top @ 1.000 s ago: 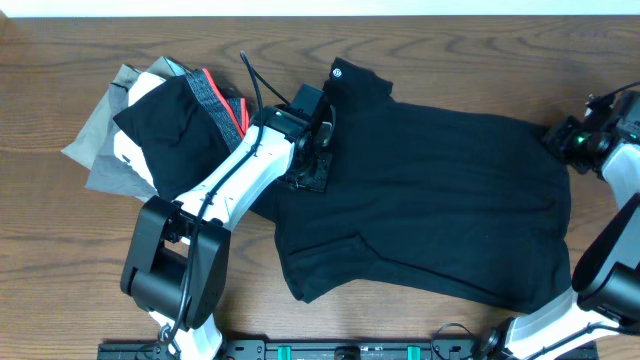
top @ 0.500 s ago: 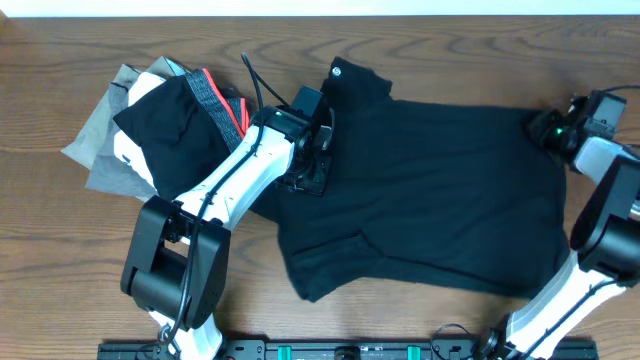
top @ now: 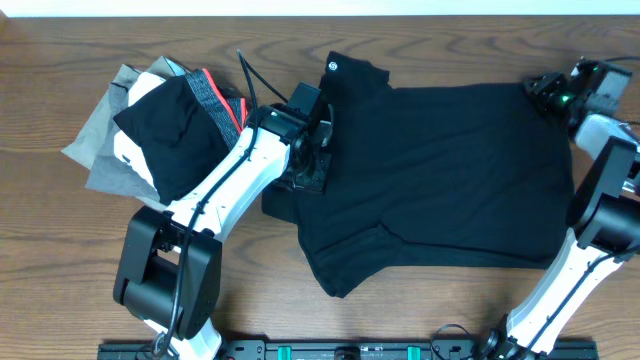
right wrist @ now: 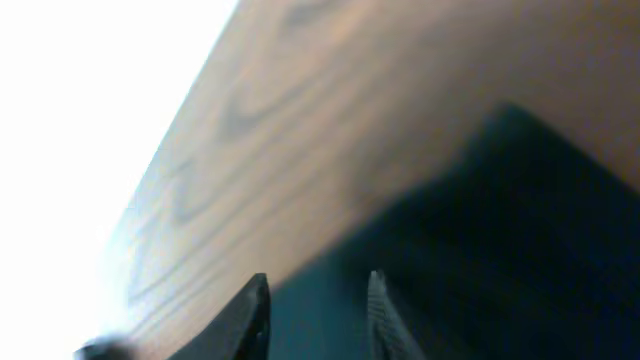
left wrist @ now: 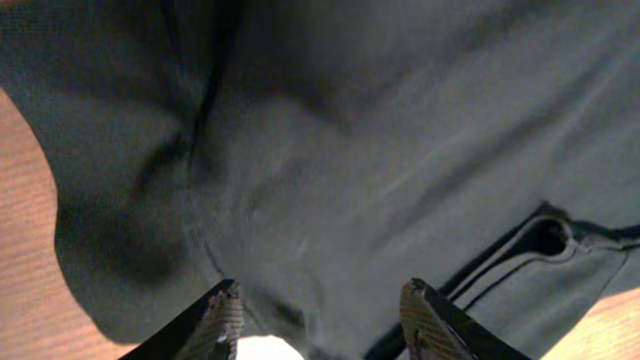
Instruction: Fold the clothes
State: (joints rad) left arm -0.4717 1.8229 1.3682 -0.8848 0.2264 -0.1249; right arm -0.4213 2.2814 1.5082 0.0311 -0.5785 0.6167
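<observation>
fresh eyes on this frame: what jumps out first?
The big black shirt sprawls across the middle and right of the table. The left gripper hovers open above its collar side, and the right gripper is at its far right corner with cloth between the fingers. Next comes the heap at the left: black shorts with a red-orange waistband lying on grey garments.
</observation>
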